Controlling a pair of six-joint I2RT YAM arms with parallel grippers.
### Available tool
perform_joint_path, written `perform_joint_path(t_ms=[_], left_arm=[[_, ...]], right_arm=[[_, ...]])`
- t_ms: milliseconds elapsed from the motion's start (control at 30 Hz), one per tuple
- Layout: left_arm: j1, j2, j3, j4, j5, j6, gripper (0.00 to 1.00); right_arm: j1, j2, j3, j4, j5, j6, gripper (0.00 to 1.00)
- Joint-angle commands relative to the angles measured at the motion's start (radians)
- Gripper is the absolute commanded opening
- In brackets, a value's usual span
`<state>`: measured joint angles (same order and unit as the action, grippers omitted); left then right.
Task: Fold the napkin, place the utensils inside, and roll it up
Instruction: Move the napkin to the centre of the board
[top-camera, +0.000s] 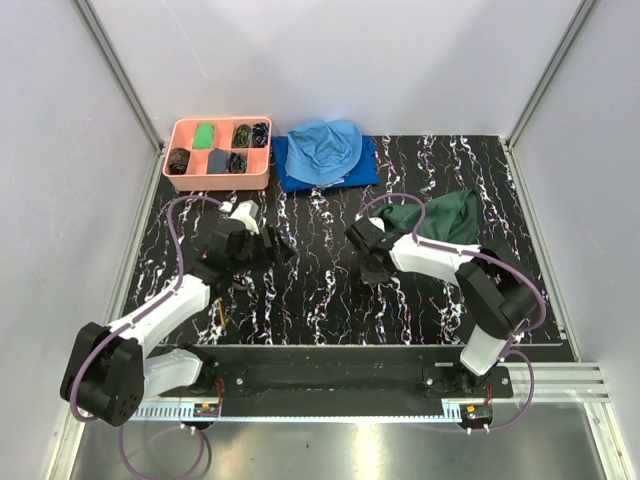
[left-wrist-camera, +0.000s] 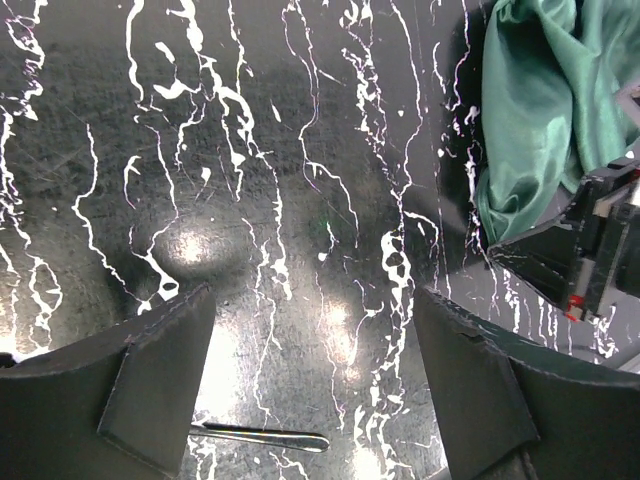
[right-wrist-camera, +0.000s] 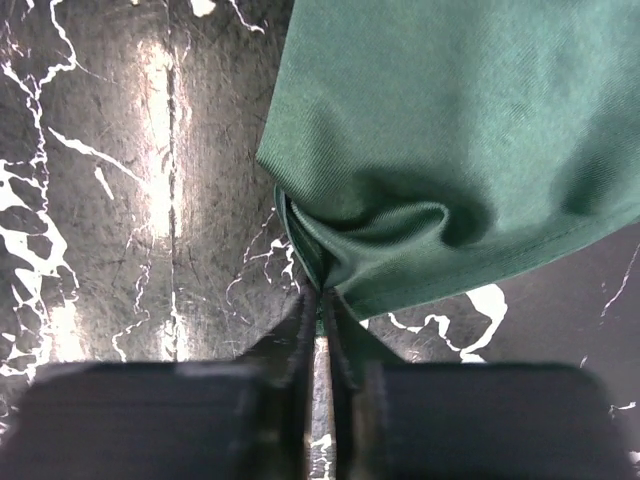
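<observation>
The dark green napkin (top-camera: 445, 215) lies bunched at the right of the black marbled table. My right gripper (top-camera: 383, 222) is at its left edge. In the right wrist view the right gripper (right-wrist-camera: 322, 295) is shut on a gathered fold of the napkin (right-wrist-camera: 450, 130), with the cloth spreading ahead and to the right. My left gripper (top-camera: 275, 247) hovers over bare table at the middle left. Its fingers (left-wrist-camera: 160, 385) stand wide open with nothing between them. One slim shiny utensil handle (left-wrist-camera: 262, 436) lies on the table under the left gripper (left-wrist-camera: 315, 330). The napkin (left-wrist-camera: 535, 110) shows at the upper right of that view.
A pink tray (top-camera: 220, 121) of small dark and green items stands at the back left. A light blue cloth (top-camera: 325, 148) lies on a darker blue cloth (top-camera: 365, 172) at the back middle. White walls close in the table on three sides.
</observation>
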<state>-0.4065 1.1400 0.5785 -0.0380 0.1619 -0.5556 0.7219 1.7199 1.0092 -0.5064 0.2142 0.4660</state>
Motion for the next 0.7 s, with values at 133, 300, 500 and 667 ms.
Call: perform_joint_path(t_ms=[133,300,500,667], left_arm=[[0.029,-0.020,0.096,-0.005,0.076,0.008,0.83],[0.040,-0.013,0.155,-0.034,0.113,0.003,0.84],[0.057,-0.009,0.268,-0.100,0.113,0.023,0.84],[0.075,-0.019,0.362,-0.146,0.096,0.037,0.84]], right_arm=[[0.011,0.011,0.086,-0.121,-0.006,-0.023,0.00],[0.011,-0.094,0.305,-0.158,-0.055,-0.075,0.00],[0.017,-0.148,0.630,-0.260,0.009,-0.188,0.00],[0.017,-0.245,0.756,-0.284,0.191,-0.286,0.00]])
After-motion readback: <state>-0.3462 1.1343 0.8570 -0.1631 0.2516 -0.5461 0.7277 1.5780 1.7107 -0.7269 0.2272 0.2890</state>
